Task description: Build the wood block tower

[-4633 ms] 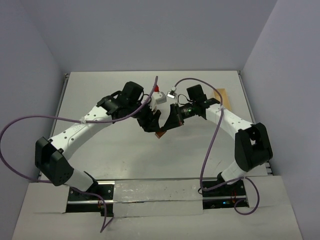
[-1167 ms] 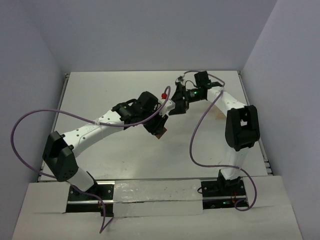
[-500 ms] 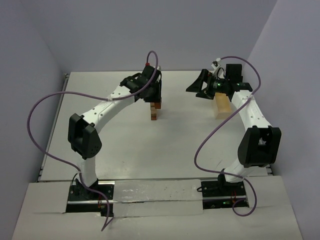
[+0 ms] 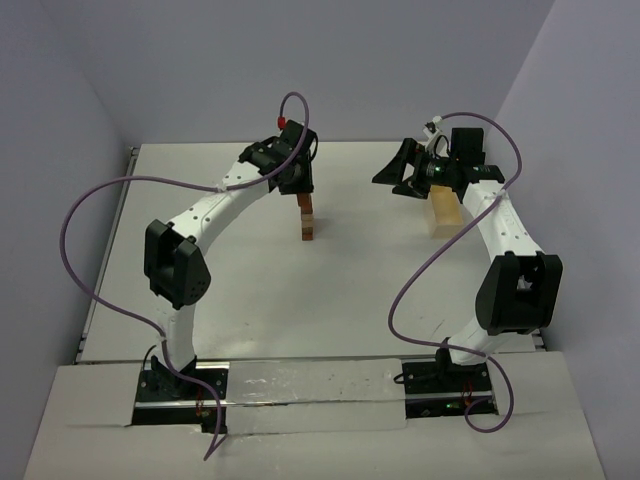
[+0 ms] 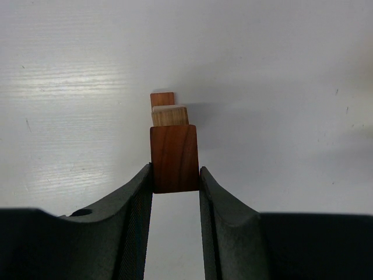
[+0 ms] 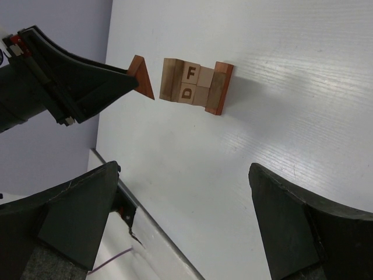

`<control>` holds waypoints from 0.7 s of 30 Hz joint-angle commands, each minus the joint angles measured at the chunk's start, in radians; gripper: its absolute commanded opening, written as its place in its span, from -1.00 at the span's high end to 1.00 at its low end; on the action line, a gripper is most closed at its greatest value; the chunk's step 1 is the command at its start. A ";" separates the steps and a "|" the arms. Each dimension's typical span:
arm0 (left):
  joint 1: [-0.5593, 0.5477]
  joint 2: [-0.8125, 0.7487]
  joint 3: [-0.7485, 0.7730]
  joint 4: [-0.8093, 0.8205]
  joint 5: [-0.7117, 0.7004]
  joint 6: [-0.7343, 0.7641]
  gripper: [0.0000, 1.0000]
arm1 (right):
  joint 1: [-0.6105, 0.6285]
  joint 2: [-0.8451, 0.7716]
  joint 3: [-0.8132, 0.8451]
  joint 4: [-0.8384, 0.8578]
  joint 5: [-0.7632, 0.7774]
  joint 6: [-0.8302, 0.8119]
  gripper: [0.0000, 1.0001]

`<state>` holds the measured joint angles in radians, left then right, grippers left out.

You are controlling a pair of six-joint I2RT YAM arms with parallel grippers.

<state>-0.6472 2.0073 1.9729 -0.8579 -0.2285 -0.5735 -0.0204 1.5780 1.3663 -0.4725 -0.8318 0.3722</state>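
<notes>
— Where's the tower (image 4: 309,228)?
— On the table (image 4: 250,300), middle, nearer the far edge.
— And the grippers?
— The right gripper (image 4: 393,172) is spread wide and empty by the tray (image 4: 445,216). The left gripper (image 4: 300,192) pinches a reddish block (image 5: 173,157) just above the tower, not touching.

Item, as I read it from my station: white table (image 4: 250,290), faint grain.
Standing on it, mid-far: tower (image 4: 308,226), with a reddish-brown block (image 6: 222,88) at its foot.
Lying on it, far right: pale wooden tray (image 4: 443,213), partly hidden, well apart from the tower.
</notes>
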 commanded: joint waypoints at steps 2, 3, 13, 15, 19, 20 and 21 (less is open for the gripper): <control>-0.005 0.017 0.053 -0.008 -0.033 -0.009 1.00 | -0.004 -0.008 0.002 0.020 -0.016 -0.007 -0.99; -0.005 0.019 0.053 -0.008 -0.030 -0.008 1.00 | -0.004 -0.008 0.002 0.020 -0.016 -0.007 -0.99; -0.005 0.035 0.062 -0.007 -0.006 -0.003 1.00 | -0.004 -0.001 -0.003 0.022 -0.023 -0.007 -0.99; -0.005 0.038 0.063 -0.006 0.002 -0.003 1.00 | -0.004 0.002 -0.004 0.023 -0.025 -0.007 -0.99; -0.005 0.043 0.067 -0.007 0.012 -0.003 1.00 | -0.004 0.002 -0.008 0.025 -0.026 -0.006 -0.99; -0.005 0.043 0.066 -0.006 0.015 -0.003 1.00 | -0.004 0.002 -0.009 0.025 -0.027 -0.006 -0.99; -0.005 0.042 0.066 -0.005 0.017 -0.004 1.00 | -0.004 0.002 -0.009 0.026 -0.028 -0.007 -0.99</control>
<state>-0.6472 2.0462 1.9831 -0.8650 -0.2301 -0.5728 -0.0204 1.5787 1.3663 -0.4721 -0.8407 0.3729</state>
